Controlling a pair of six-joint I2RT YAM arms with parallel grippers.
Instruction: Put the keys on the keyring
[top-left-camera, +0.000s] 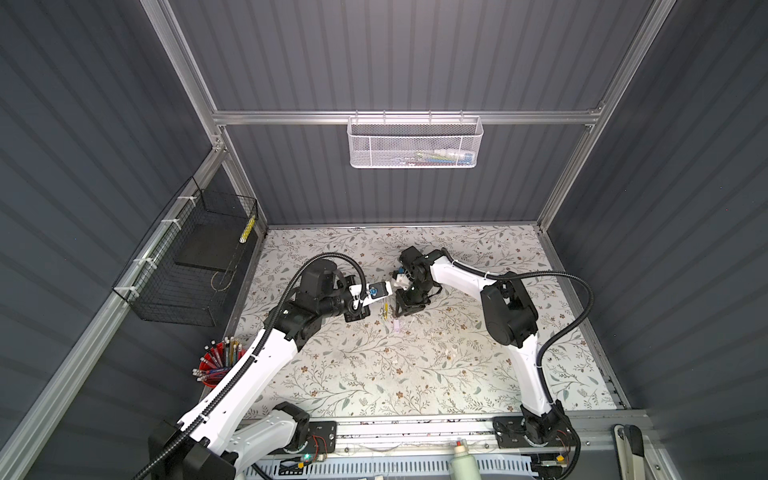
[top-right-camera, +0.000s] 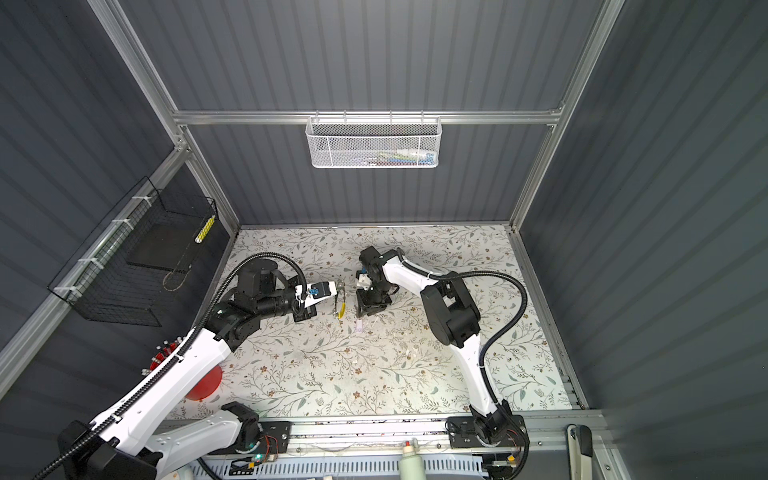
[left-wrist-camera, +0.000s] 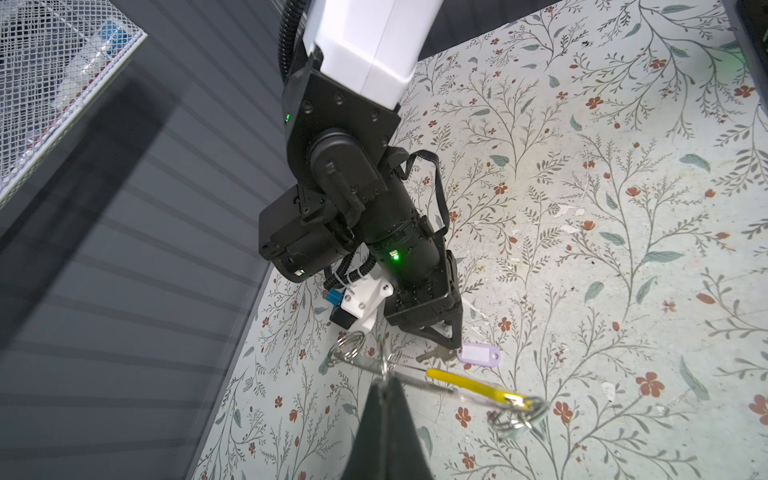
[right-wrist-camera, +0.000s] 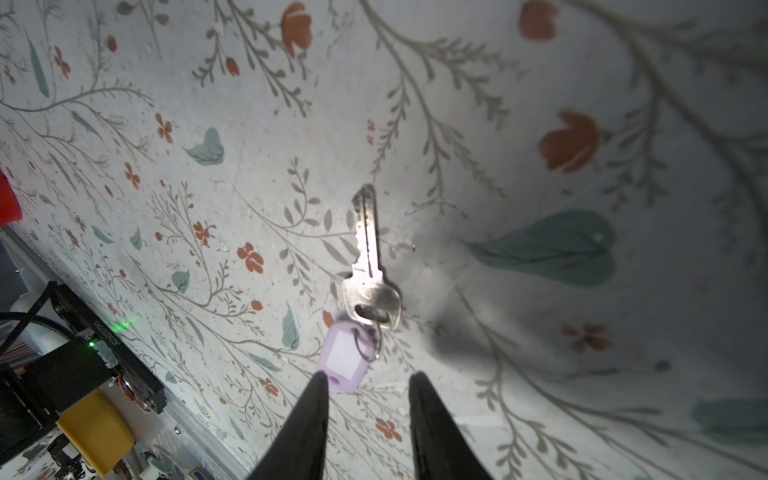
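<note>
Readable text: none certain.
- Black module (right-wrist-camera: 106, 338) at the counter edge: one line of pale characters (inverted, too blurred to read).
- Purple tag (right-wrist-camera: 347, 357) on the key (right-wrist-camera: 368, 249): white label, blank.

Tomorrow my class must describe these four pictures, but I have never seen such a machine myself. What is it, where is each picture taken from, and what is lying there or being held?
It is a two-armed robot, and each arm ends in a two-fingered claw. Two pictures look down from overhead on the whole flowered table. They are nearly the same view, like a pair of eyes. The other two come from small cameras on the wrists, each looking along its own claw. The left claw is shut on a yellow-tagged keyring made of thin metal rings. The right claw is open and holds nothing. It hangs just over a silvery key that lies on the table with a purple tag attached.
</note>
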